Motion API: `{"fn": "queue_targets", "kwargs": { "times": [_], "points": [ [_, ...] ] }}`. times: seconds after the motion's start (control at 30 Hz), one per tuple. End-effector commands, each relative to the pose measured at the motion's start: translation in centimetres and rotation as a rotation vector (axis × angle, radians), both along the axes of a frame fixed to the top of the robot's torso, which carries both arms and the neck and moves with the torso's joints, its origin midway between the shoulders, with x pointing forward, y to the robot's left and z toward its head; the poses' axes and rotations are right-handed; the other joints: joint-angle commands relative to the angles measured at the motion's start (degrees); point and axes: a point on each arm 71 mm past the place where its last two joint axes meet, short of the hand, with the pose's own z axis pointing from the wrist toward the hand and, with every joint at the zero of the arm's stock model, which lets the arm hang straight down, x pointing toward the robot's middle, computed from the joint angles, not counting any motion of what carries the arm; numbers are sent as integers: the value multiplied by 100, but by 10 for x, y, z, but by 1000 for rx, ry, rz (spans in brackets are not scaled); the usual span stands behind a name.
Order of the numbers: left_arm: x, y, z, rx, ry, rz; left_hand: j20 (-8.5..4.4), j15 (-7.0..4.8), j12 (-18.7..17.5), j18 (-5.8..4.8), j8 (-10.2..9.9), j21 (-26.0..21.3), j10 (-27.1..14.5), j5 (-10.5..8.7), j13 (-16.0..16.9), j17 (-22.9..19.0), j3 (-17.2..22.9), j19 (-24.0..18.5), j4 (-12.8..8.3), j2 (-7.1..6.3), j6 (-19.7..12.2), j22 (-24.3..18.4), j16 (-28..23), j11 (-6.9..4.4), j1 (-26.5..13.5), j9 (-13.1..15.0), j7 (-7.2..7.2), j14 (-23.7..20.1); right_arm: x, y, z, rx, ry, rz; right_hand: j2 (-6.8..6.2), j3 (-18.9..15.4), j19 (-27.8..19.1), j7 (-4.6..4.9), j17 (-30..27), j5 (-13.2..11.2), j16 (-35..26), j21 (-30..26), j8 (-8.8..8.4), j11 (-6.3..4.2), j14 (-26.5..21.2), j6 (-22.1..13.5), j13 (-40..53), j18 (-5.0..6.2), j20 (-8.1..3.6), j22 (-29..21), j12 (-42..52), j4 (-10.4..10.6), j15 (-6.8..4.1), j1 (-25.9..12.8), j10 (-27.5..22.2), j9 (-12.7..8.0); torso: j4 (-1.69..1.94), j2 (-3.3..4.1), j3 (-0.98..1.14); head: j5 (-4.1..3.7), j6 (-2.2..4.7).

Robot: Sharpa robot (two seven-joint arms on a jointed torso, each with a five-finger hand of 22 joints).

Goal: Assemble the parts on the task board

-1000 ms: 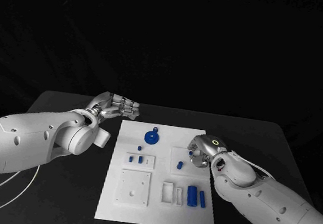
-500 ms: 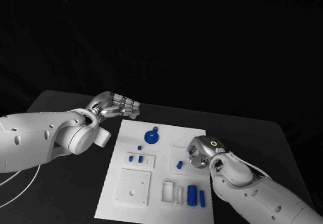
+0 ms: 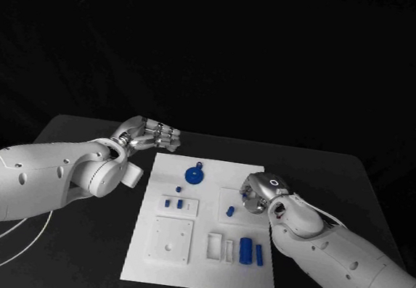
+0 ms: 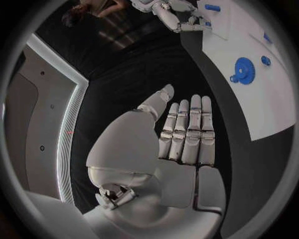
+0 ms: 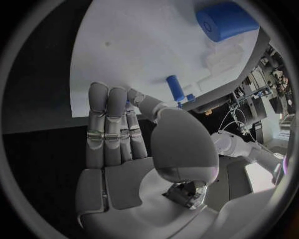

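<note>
Right hand (image 3: 256,197) flat over task board (image 3: 199,278); left hand (image 3: 151,135) empty

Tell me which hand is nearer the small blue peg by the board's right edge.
Right. The right hand hovers just beside the small blue peg, over the task board's right edge. The left hand is off the board, beyond its far left corner.

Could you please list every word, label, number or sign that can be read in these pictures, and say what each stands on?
None: no readable text shows in any view.
The task board and its blue parts, such as the gear, carry no legible marks.
The right hand bears a small lit ring at its wrist, a light and not a character.
The left hand is unmarked.
</note>
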Motion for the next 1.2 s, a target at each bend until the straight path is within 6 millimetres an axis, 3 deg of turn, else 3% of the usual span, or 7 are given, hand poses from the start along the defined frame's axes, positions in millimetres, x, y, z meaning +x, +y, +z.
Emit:
{"fn": "queue_targets", "kwargs": {
  "times": [0.03,0.3,0.7,0.97,1.2],
  "points": [
    [0,-3,2,-14,-6,-16,36,14,-14,31,17,29,-44,23,-2,-2,-15,9,-22,47,-39,-5,-34,-12,-8,3,19,-36,-4,4,-7,-22,18,11,83,35,-26,-27,11,-26,-5,71,9,-61,3,111,24,-61,-92,96,20,-90,-57,25,165,14,-1,1,-2,-10,-9],
    [1,-2,1,-14,-5,-14,34,12,-14,29,18,32,-45,23,-2,0,-21,22,-15,61,-40,-61,-34,-13,-14,4,19,-30,-3,3,-5,-11,-23,-6,190,58,-35,-53,51,-34,-35,204,-1,-85,21,189,21,-125,-155,398,17,-206,-91,45,255,12,-4,-3,1,-15,-21],
    [3,2,1,-11,-6,-2,33,12,-14,29,18,33,-46,23,-2,0,-21,22,-16,61,-40,-63,-34,-13,-14,4,19,-30,-7,4,6,46,-71,2,189,73,10,-65,133,-35,-56,205,3,-95,31,231,24,-128,-160,742,20,-247,-97,38,293,16,-11,-5,2,15,-28],
    [4,5,1,-11,-7,9,32,12,-14,29,18,33,-47,24,-2,-1,-22,23,-21,63,-37,-74,-34,-12,-11,3,18,-31,-12,5,35,131,-101,19,192,35,40,-66,165,-33,-61,146,3,-97,32,239,24,-123,-161,864,21,-238,-99,50,298,16,-21,-11,-3,38,-17],
    [4,7,1,-11,-6,16,31,11,-14,29,18,36,-48,25,-2,-1,-23,26,-27,63,-35,-80,-34,-12,-5,4,19,-31,-21,13,60,206,-124,54,198,5,79,-68,189,-35,-67,77,3,-101,39,244,23,-116,-160,985,20,-223,-100,55,301,16,-9,-14,8,98,-5]
  ]
}}
